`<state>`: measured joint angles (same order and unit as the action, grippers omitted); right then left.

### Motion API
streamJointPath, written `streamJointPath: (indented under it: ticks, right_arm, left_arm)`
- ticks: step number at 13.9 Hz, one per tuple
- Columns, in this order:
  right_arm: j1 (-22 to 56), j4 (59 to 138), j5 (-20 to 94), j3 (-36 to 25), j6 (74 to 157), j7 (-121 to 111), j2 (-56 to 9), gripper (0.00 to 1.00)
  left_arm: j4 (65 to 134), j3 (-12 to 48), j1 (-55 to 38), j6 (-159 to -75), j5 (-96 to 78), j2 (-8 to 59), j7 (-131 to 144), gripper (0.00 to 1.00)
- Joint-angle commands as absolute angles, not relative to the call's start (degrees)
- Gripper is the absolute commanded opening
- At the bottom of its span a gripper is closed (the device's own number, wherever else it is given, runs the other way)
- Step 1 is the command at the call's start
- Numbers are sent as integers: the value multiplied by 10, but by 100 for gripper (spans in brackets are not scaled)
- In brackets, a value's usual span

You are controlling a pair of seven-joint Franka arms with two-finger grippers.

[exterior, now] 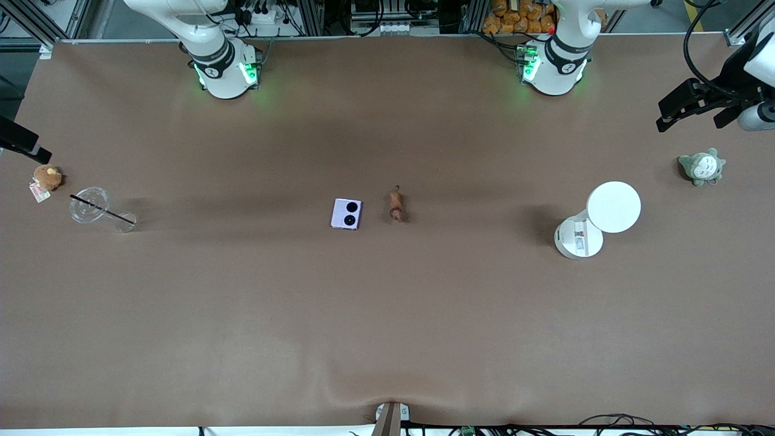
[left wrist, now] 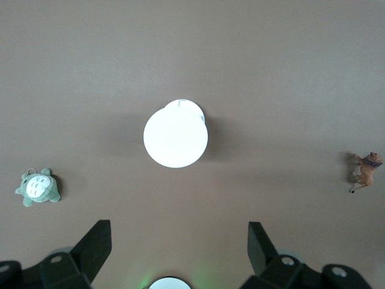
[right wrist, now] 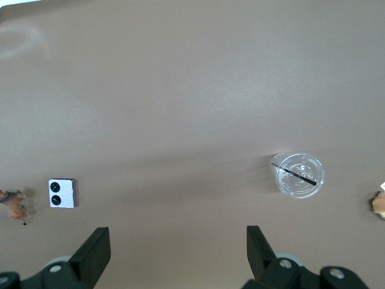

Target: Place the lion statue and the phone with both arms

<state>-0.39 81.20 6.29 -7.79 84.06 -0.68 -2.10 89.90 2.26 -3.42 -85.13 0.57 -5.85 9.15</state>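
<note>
The pale lavender phone point(exterior: 346, 214) lies flat at the table's middle, its two black camera circles up. Beside it, toward the left arm's end, lies the small reddish-brown lion statue point(exterior: 396, 204). Both also show at the edges of the wrist views: the lion statue point(left wrist: 365, 171) in the left one, the phone point(right wrist: 62, 193) and the lion statue point(right wrist: 13, 204) in the right one. My left gripper point(left wrist: 179, 224) hangs high over the left arm's end of the table, open and empty. My right gripper point(right wrist: 178, 229) hangs high over the right arm's end, also open and empty.
A white round-headed lamp point(exterior: 613, 207) and a grey-green plush point(exterior: 702, 167) stand at the left arm's end. A clear cup with a black straw point(exterior: 89, 204) and a brown tagged plush point(exterior: 47, 177) sit at the right arm's end.
</note>
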Motion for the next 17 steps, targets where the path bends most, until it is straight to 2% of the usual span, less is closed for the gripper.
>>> streamJointPath:
  ticks: [1,3,17]
  right_arm:
    - [-5,801,44,-76,835,1,-25,100]
    - [2,802,15,-73,834,2,-25,100]
    - [2,845,21,-73,870,1,-9,100]
  left_arm:
    - [893,25,-33,-841,5,-58,86,100]
    - [890,25,-33,-834,6,-58,87,100]
    - [891,24,-33,-831,4,-56,86,100]
